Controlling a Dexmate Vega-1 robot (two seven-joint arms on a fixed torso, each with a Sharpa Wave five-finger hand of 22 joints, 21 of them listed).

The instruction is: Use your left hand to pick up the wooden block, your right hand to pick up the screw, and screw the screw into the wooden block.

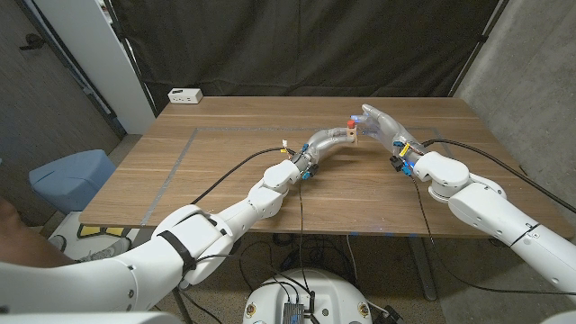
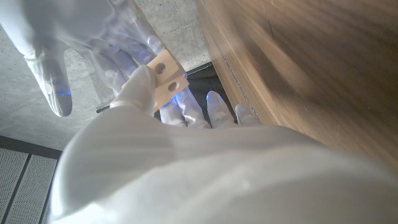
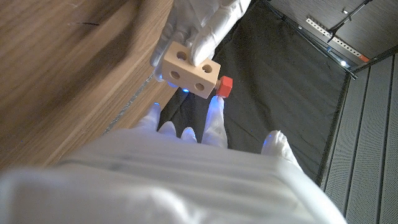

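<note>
1. Up above the counter, the wooden block sits pinched in the left hand fingers.
2. Touching one end, the red screw meets a right hand fingertip; whether the hand grips it, I cannot tell.

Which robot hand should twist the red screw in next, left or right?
Probably the right robot hand. Its fingertip is at the red screw, which sits against the wooden block. The left robot hand is busy holding that block above the table.
</note>
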